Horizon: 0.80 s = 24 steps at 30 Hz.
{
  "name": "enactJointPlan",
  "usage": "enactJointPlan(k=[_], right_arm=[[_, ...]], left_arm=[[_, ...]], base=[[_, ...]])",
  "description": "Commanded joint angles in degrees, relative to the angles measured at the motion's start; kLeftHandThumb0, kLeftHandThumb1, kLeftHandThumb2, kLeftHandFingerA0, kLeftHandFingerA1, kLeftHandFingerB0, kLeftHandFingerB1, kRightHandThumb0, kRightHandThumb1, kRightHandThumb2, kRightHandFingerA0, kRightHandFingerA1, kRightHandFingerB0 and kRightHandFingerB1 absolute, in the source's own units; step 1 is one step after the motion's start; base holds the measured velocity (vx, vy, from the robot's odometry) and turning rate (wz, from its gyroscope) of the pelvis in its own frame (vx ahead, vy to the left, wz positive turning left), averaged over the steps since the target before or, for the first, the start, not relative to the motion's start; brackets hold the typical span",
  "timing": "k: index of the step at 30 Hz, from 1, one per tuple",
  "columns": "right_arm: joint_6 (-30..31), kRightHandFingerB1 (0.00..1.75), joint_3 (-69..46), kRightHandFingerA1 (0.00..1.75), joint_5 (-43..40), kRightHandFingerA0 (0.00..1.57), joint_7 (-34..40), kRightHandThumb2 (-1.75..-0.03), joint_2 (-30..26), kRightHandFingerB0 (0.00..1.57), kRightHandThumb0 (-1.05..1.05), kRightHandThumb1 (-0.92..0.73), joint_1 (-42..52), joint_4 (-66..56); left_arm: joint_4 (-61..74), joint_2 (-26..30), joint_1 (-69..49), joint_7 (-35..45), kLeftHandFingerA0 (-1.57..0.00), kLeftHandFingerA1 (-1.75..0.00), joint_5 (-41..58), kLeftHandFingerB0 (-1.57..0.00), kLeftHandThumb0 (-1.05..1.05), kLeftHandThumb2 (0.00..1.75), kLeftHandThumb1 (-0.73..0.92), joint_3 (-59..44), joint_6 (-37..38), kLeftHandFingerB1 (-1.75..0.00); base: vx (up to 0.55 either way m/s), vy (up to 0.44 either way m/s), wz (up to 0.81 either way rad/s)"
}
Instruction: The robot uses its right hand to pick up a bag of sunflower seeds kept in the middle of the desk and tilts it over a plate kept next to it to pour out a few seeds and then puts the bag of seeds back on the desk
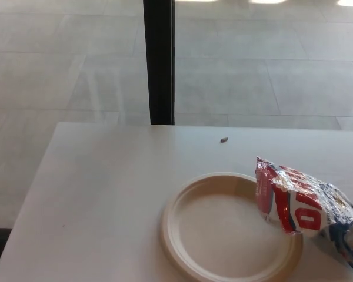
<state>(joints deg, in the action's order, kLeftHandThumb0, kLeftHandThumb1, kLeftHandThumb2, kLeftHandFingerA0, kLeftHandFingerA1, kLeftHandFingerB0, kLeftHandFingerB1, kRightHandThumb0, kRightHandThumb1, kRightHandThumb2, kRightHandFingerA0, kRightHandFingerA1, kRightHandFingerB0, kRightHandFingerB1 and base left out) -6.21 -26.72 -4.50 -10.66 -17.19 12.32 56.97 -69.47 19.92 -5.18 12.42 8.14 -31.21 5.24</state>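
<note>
Nearest me sits the empty plate (226, 232), and the bag of sunflower seeds (306, 208) leans over its right rim, long axis slanting down toward my right. Neither of my hands shows (so I cannot tell their state). Judging by side, my right hand has the shorter reach. One stray seed (224, 140) lies well beyond.

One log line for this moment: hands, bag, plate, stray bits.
hands: none in view | bag: lying on desk, over plate rim | plate: empty | stray seed: far side of desk
</note>
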Motion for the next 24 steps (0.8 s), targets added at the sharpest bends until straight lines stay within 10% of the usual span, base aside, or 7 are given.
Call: enactJointPlan(k=[1,3,10,14,16,18,24], right_arm=[[2.03,0.51,-10.73,0.53,-13.36,0.01,-3.02,-1.04,-0.86,0.0,-0.35,-0.51,-1.95,2.07],[2.86,0.3,-13.84,0.49,-14.65,0.06,-0.17,-0.62,-1.34,0.08,-0.58,-0.7,-2.83,3.3],[2.26,0.04,-25.32,0.08,-20.33,0.0,5.53,-0.84,-5.42,0.02,-0.79,-0.55,-8.68,6.15],[0.6,0.27,-26.51,0.05,-19.25,0.0,5.34,-0.86,-8.5,0.05,-0.81,-0.54,-12.75,4.19],[0.58,0.54,-26.44,0.52,-18.54,0.05,5.9,-0.84,-9.48,0.15,-0.4,-0.16,-14.38,2.95],[-1.38,0.1,-25.2,0.0,-17.71,0.0,3.79,-0.87,-10.14,0.04,-0.88,-0.59,-15.99,-0.99],[0.11,0.52,-17.31,0.59,-15.27,0.15,1.92,-0.88,-9.59,0.11,-0.82,-0.5,-20.06,-24.11]], left_arm=[[-2.66,1.74,0.67,4.26,-0.39,-0.52,5.64,-0.37,-0.76,0.6,0.63,-3.99,3.32,-0.35],[-2.86,1.57,0.79,4.46,-0.39,-0.53,6.03,-0.36,-0.75,0.59,0.63,-4.77,3.3,-0.36],[-2.35,2.06,0.73,4.85,-0.4,-0.52,6.38,-0.31,-0.75,0.6,0.66,-5.88,4.1,-0.33],[-2.22,1.91,1.18,6.33,-0.39,-0.52,7.65,-0.32,-0.74,0.61,0.67,-7.25,4.3,-0.35],[-2.09,1.83,1.28,6.58,-0.44,-0.49,7.5,-0.35,-0.74,0.61,0.66,-7.2,4.68,-0.33],[-2.28,1.85,1.66,6.58,-0.42,-0.53,7.54,-0.33,-0.74,0.61,0.67,-7.1,4.92,-0.35],[-2.77,2.16,1.84,6.79,-0.43,-0.55,8.04,-0.35,-0.72,0.6,0.65,-6.8,4.85,-0.35]], base=[[0.0,0.0,0.0],[0.0,0.0,0.0],[0.0,0.0,0.0],[0.0,0.0,0.0],[0.0,0.0,0.0],[0.0,0.0,0.0],[0.0,0.0,0.0]])
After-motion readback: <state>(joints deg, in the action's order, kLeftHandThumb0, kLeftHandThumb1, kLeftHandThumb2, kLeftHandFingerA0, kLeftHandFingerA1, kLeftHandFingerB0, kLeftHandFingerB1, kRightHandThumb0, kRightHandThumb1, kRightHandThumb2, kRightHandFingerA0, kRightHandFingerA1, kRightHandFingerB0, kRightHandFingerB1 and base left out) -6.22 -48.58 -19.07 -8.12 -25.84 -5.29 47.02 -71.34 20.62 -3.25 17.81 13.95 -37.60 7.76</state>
